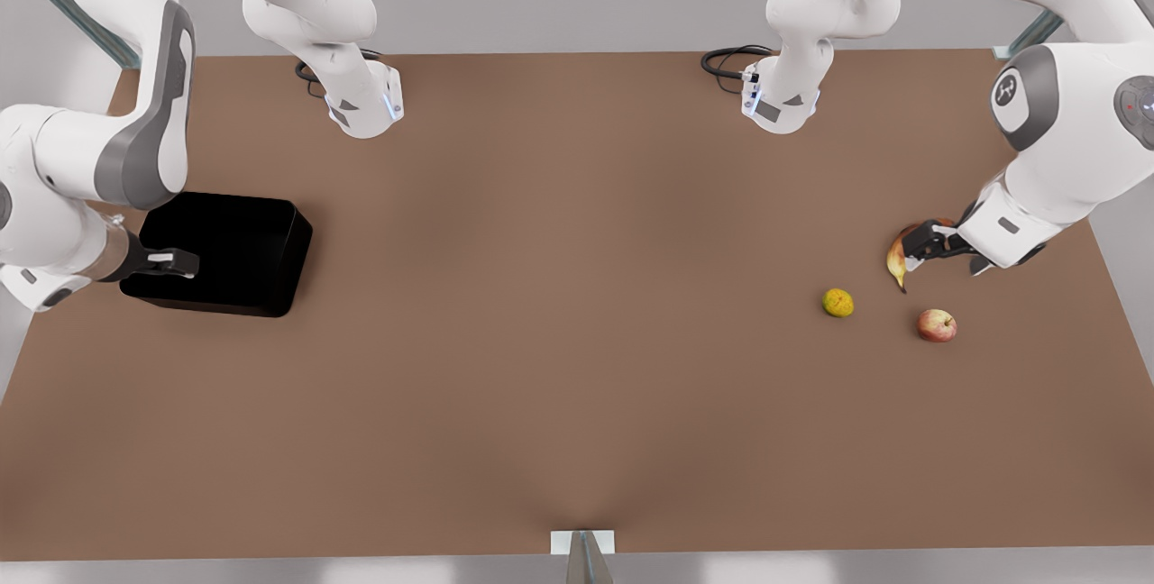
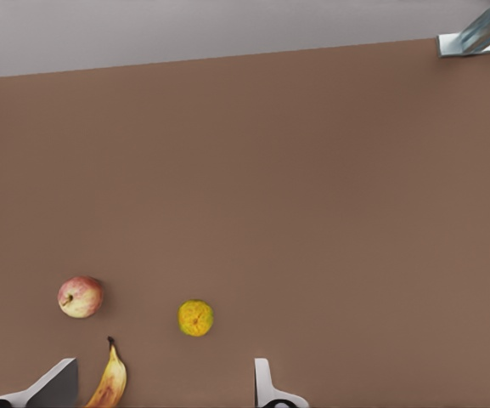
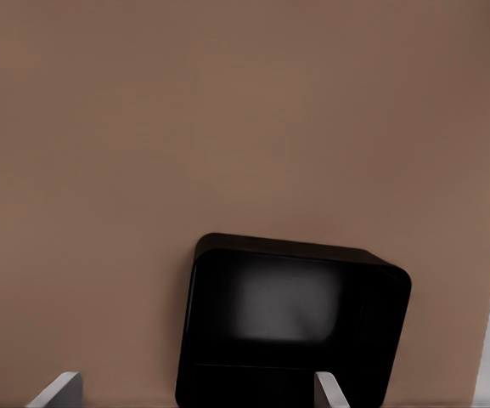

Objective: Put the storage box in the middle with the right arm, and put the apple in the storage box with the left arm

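A plain brown tabletop [image 1: 559, 314] filled the front view, with grey floor past its far edge. The storage box [image 1: 239, 250] sat far toward the front view's left, well apart from the middle where it was meant to go. The right hand [image 1: 167, 263] hung over the box's near-left wall, apparently to take that wall, since a low rim offers the easiest grip on a wide tray. At the front view's right the left hand [image 1: 942, 252] hovered right over the banana [image 1: 899, 261], with the apple [image 1: 937, 325] near it on the tabletop and the citrus [image 1: 838, 303] a little further toward the middle. The 3 fruits lay apart, which left room for fingers around the apple.

In the left wrist view, the left hand's fingers [image 2: 53, 387] stood spread wide and empty, the banana [image 2: 109, 381] between them and the apple [image 2: 81, 297] lying off-centre beyond one fingertip. The hand probably needed to shift toward the apple before descending.

In the right wrist view, the right hand's fingers [image 3: 58, 388] were likewise spread, holding nothing, and the box [image 3: 291, 327] lay open and empty just beyond them.
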Robot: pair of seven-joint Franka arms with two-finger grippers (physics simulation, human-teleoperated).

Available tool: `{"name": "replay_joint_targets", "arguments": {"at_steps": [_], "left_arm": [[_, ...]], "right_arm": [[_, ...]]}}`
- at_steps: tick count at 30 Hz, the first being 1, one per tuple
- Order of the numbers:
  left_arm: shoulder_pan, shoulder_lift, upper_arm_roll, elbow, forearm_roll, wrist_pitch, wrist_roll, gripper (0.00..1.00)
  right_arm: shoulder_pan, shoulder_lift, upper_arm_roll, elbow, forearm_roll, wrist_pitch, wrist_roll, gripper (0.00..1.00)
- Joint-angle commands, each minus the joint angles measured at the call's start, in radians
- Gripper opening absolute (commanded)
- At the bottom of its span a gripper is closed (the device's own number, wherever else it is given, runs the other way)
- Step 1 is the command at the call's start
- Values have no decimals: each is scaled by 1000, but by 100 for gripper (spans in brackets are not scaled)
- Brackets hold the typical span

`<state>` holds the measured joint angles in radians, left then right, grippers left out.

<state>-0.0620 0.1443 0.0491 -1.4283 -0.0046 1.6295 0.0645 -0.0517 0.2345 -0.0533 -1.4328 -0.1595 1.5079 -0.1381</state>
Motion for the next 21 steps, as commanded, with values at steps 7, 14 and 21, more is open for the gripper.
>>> {"name": "replay_joint_targets", "arguments": {"at_steps": [7, 14, 21], "left_arm": [[-13, 8, -5, -12, 5, -31, -29, 100], [-61, 169, 365, -104, -707, 162, -931, 100], [80, 354, 468, -288, -1295, -10, -824, 100]], "right_arm": [[-103, -35, -37, -149, -2, 21, -15, 100], [-181, -138, -233, -738, 3, 627, -156, 100], [-249, 48, -312, -615, 127, 672, -455, 100]]}}
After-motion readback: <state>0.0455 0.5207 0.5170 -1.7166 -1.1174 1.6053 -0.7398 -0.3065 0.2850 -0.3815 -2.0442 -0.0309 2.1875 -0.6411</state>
